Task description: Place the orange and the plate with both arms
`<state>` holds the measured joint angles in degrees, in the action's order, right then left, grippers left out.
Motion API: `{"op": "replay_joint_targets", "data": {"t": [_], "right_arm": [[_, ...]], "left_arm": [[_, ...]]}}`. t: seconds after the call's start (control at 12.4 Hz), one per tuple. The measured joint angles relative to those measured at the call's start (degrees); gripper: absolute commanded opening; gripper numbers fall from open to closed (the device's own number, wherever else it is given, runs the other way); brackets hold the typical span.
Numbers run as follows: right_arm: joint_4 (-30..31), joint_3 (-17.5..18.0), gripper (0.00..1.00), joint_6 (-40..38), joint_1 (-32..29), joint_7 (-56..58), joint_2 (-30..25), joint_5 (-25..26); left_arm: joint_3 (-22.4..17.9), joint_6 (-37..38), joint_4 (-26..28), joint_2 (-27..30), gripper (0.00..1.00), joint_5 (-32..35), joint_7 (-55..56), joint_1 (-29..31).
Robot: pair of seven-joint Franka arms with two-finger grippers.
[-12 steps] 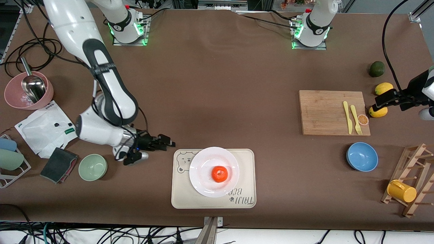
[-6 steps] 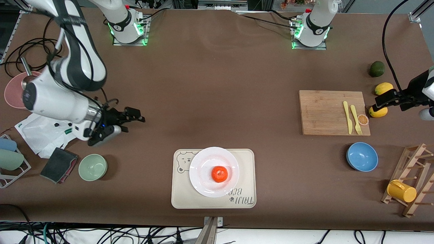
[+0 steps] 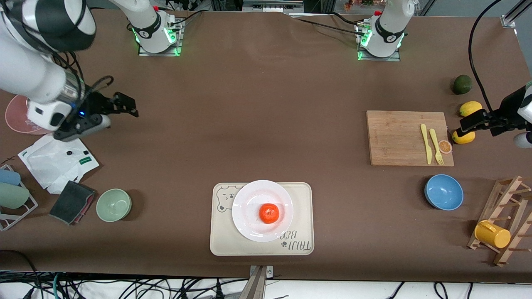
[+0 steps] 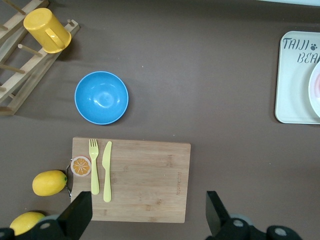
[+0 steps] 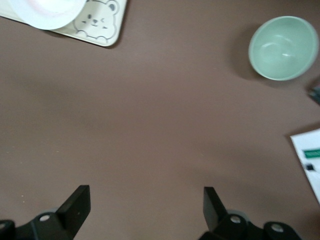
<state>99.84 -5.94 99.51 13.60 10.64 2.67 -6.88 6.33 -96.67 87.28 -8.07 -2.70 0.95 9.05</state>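
The small round bright orange-red orange (image 3: 269, 213) sits on the round plain white shallow plate (image 3: 249, 226), a little off its centre. The plate rests on the cream rectangular bear-print tray (image 3: 220, 243) at the table edge nearest the front camera. A pale green bowl (image 3: 114, 204) stands level with the tray toward the right arm's end of the table, and a blue bowl (image 3: 444, 192) toward the left arm's end. Farther from the camera lies a bamboo cutting board (image 3: 395, 137) with a yellow plastic knife (image 3: 424, 143) and fork (image 3: 435, 146). The left gripper (image 3: 469, 120) hangs over a yellow lemon (image 3: 464, 138) beside that board, fingers spread and empty. The right gripper (image 3: 123, 104) is up over bare brown table near a pink round dish (image 3: 16, 120), fingers wide apart, holding nothing.
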Motion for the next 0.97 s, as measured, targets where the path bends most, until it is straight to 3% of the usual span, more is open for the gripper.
{"op": "replay_joint_targets", "data": {"t": [0.32,0.97], "right_arm": [[-6.9,-0.2,1.00,-7.2,0.0,-1.8,-0.5,3.6],[-7.9,-0.4,1.00,-7.7,0.0,-2.0,-0.3,6.1]], "left_arm": [[0.0,0.0,0.0,0.0,1.00,0.0,0.0,0.0],[0.0,0.0,0.0,0.0,1.00,0.0,0.0,0.1]]}}
